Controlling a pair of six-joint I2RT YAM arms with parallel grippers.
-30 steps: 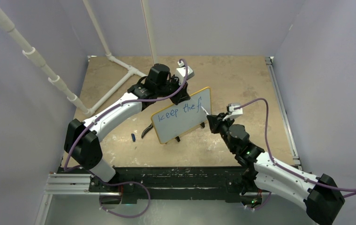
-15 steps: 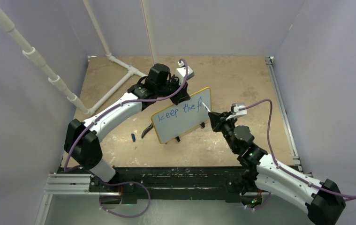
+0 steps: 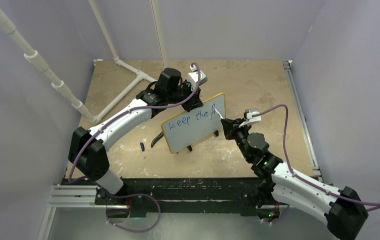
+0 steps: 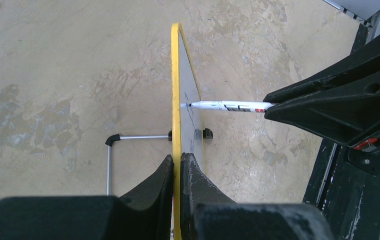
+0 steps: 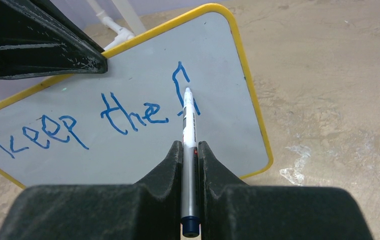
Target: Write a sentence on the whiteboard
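Near right: right tool has its fingers clamped tight on a white marker, whose blue tail end sticks out behind. Compared with half a second ago, the right wrist and elbow have slid a touch left. The tip is still on the board at the half-drawn letter after "the". Board and left arm unmoved.

The whiteboard stands mid-surface on black feet, angled so its right end is farther than its left, with a yellow frame all round. The sentence so far reads "keep the" in blue, one line across the upper half, plus a hooked stroke just to its right. The lower half is bare white.

The hooked stroke sits near the right frame edge, so little width is left on that line. Far side: left tool is closed on the board's top edge, one finger on each face. Bare tan surface runs from the board's right end to the side rail. A small blue cap lies left of the board, with white pipes at far left.
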